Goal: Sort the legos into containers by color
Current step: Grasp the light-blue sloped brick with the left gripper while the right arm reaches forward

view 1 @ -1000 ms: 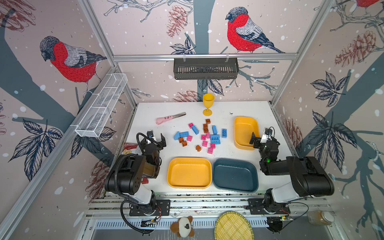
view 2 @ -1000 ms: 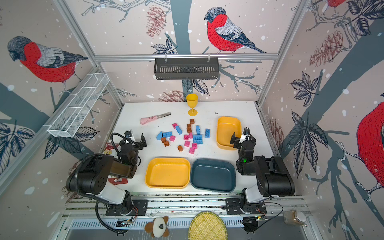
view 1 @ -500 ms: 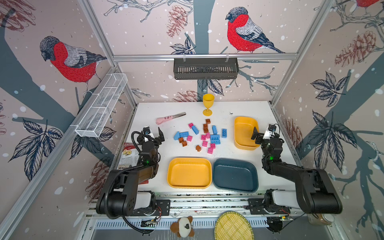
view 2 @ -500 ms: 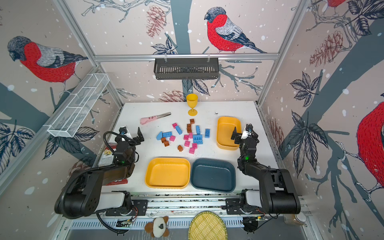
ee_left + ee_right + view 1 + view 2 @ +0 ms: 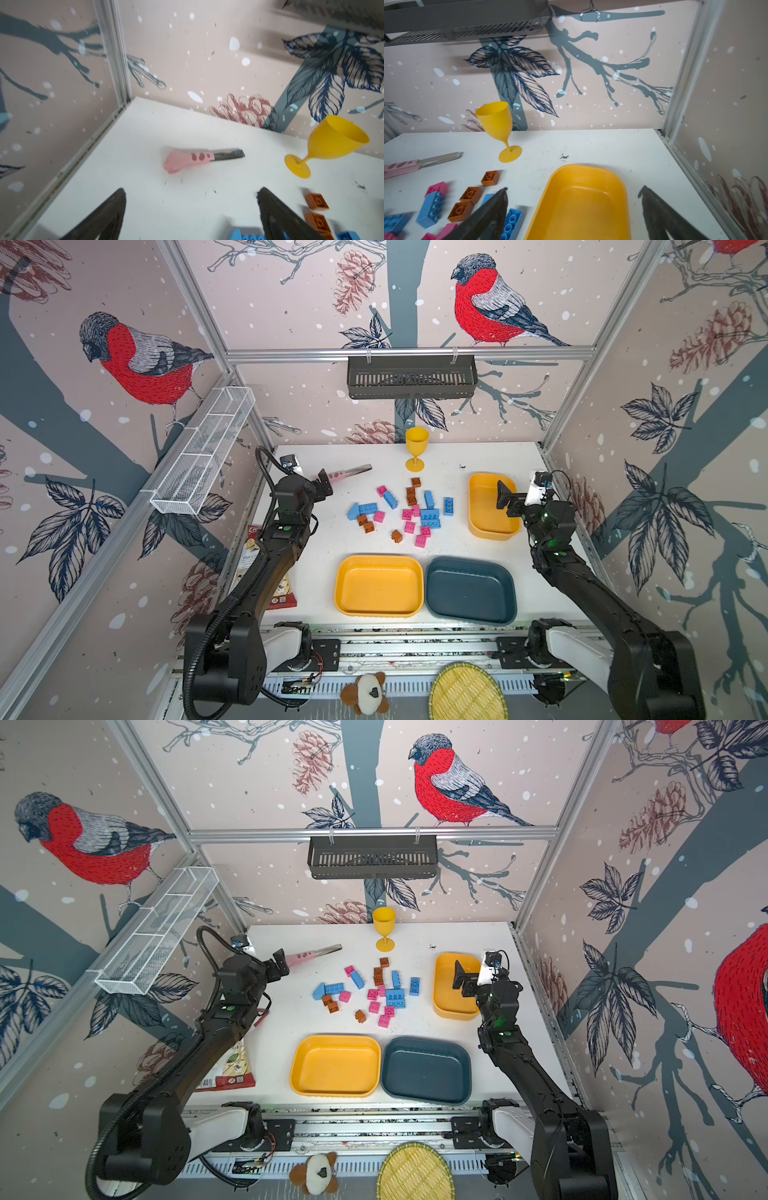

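Left gripper (image 5: 191, 190): fingers spread wide, empty, hovering over the white tabletop (image 5: 453, 545) near the pink-handled metal tool (image 5: 187, 161).
Legos (image 5: 430, 515): small studded plastic bricks in blue, pink and brown-orange, scattered mid-table, several touching; none lies in a tray.
Handling: probably light, rigid and smooth. Pinch across the flat side walls, taking isolated bricks first.
Containers: larger yellow plastic tray (image 5: 378, 587) and dark teal plastic tray (image 5: 469, 591) side by side at the front; smaller yellow plastic tray (image 5: 482, 510) just right of the bricks. All are empty.
Right gripper (image 5: 574, 188): fingers spread wide, empty, over the smaller yellow tray.
Views: only the top views show the front trays. The left wrist view shows the tool and the yellow plastic goblet (image 5: 332, 139). The right wrist view resolves the studs.
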`<state>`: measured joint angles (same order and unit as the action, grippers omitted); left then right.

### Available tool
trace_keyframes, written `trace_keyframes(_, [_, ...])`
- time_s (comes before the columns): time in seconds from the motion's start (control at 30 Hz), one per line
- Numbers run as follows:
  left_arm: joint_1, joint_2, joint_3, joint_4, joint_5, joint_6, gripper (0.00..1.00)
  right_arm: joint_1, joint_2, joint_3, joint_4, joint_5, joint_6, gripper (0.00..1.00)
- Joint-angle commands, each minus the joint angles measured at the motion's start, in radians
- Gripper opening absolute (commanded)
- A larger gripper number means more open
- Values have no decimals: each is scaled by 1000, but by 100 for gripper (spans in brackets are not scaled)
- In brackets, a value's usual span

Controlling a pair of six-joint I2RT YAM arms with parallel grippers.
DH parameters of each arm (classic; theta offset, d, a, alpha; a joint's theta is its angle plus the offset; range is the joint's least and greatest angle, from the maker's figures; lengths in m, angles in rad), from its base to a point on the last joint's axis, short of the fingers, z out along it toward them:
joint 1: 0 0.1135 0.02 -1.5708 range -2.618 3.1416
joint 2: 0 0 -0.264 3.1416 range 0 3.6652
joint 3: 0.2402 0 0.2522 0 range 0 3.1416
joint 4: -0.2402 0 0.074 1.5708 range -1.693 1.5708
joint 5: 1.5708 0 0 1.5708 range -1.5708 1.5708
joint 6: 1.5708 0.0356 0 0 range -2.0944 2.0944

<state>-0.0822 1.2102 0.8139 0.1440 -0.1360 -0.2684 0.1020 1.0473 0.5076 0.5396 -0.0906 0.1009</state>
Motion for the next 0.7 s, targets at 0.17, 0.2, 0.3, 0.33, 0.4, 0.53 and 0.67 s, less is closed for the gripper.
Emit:
trace_keyframes(0.17, [-32, 57, 41, -337, 247, -189, 96, 108, 14, 121, -295, -182, -18, 99])
trace_keyframes(0.2, [-38, 66, 43, -341, 249, -198, 95, 117, 20, 131, -306, -200, -17, 99])
trace_keyframes(0.3, [-68, 117, 62, -349, 269, -217, 91, 161, 49, 174, -358, -250, -18, 99])
trace_keyframes(0.33, [-82, 137, 71, -352, 269, -224, 91, 179, 60, 189, -379, -263, -21, 100])
trace_keyframes(0.4, [-105, 178, 86, -351, 266, -232, 88, 215, 82, 218, -414, -270, -26, 99])
trace_keyframes(0.53, [-155, 281, 153, -370, 217, -214, 82, 279, 112, 246, -433, -271, -24, 99])
trace_keyframes(0.67, [-182, 416, 278, -491, 158, -192, 76, 320, 143, 262, -447, -257, -26, 99])
